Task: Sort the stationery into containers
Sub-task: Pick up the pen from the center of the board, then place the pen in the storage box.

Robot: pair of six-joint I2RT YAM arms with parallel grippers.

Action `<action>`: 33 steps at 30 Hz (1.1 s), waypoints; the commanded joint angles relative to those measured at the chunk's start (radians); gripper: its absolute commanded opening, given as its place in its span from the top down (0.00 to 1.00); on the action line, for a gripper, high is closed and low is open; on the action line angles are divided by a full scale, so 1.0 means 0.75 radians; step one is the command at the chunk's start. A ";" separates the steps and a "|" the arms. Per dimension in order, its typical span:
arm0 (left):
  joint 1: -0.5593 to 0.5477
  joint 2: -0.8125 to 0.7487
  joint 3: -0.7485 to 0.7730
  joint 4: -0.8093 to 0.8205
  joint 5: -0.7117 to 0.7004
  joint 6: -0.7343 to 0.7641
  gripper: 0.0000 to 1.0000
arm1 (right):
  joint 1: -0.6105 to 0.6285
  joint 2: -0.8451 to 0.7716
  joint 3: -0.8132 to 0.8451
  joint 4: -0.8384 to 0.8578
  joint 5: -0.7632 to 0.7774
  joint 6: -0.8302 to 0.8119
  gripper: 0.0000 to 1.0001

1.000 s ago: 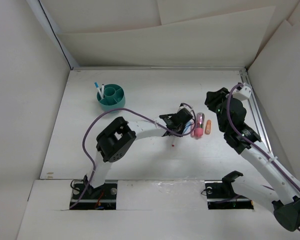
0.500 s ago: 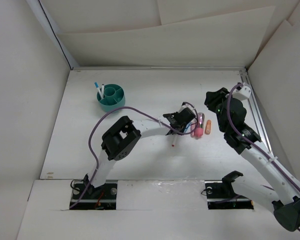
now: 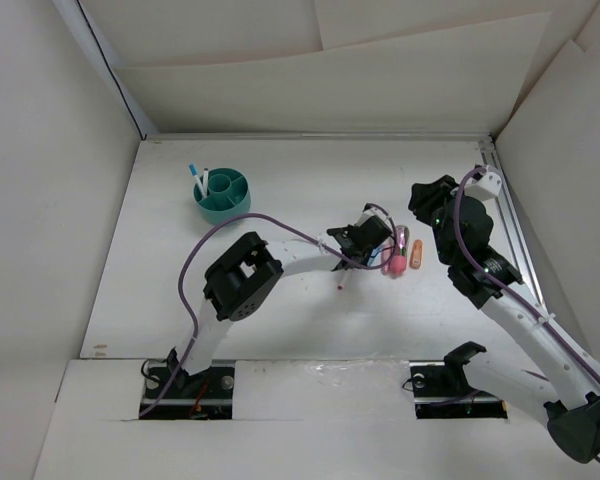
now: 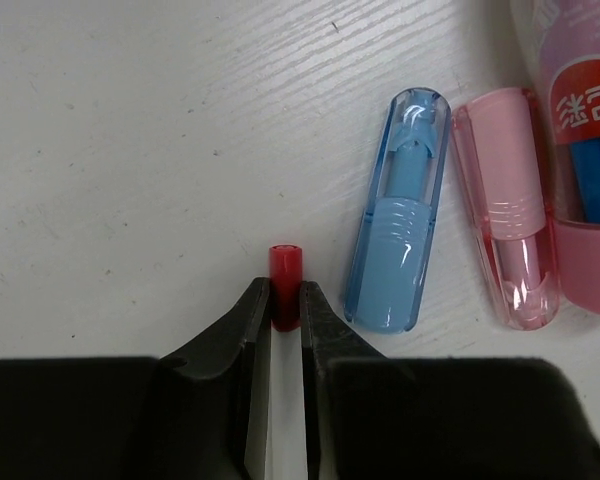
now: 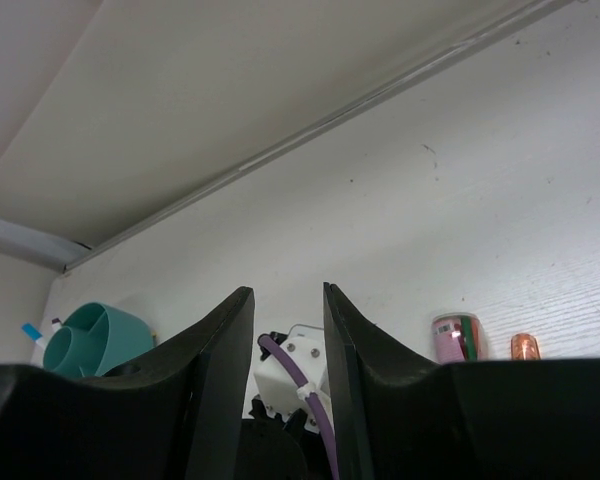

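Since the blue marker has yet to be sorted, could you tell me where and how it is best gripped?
Take the blue marker across its width at the ribbed end, coming down from above. It lies flat on the table, and the pink marker beside it angles away toward that end, so a finger probably fits between; near the clear rounded tip the two almost touch.

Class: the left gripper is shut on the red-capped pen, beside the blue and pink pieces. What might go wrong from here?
1. The left gripper pinches the red-capped pen near its cap end, so it may tilt or slip when lifted.
2. The blue piece lies close beside the gripper; a sideways move might knock it into the pink piece.
3. The teal cup already holds pens that could block entry.
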 commanded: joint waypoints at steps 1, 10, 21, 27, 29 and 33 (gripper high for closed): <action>0.001 -0.040 -0.045 0.003 -0.051 -0.007 1.00 | -0.008 -0.024 0.025 0.012 -0.005 0.006 0.60; 0.048 -0.356 -0.165 0.075 -0.208 -0.109 1.00 | -0.008 -0.036 0.025 0.012 -0.005 0.006 0.60; 0.553 -0.811 -0.386 0.377 -0.248 -0.393 1.00 | -0.008 -0.036 0.025 0.012 -0.029 0.006 0.60; 0.862 -0.791 -0.252 0.380 -0.325 -0.337 1.00 | -0.008 -0.036 0.013 0.025 -0.029 -0.006 0.60; 0.905 -0.764 -0.201 0.365 -0.382 -0.291 1.00 | -0.008 -0.036 0.013 0.025 -0.043 -0.006 0.60; 1.007 -0.664 -0.074 0.365 -0.476 -0.169 1.00 | -0.008 -0.036 0.013 0.025 -0.043 -0.006 0.60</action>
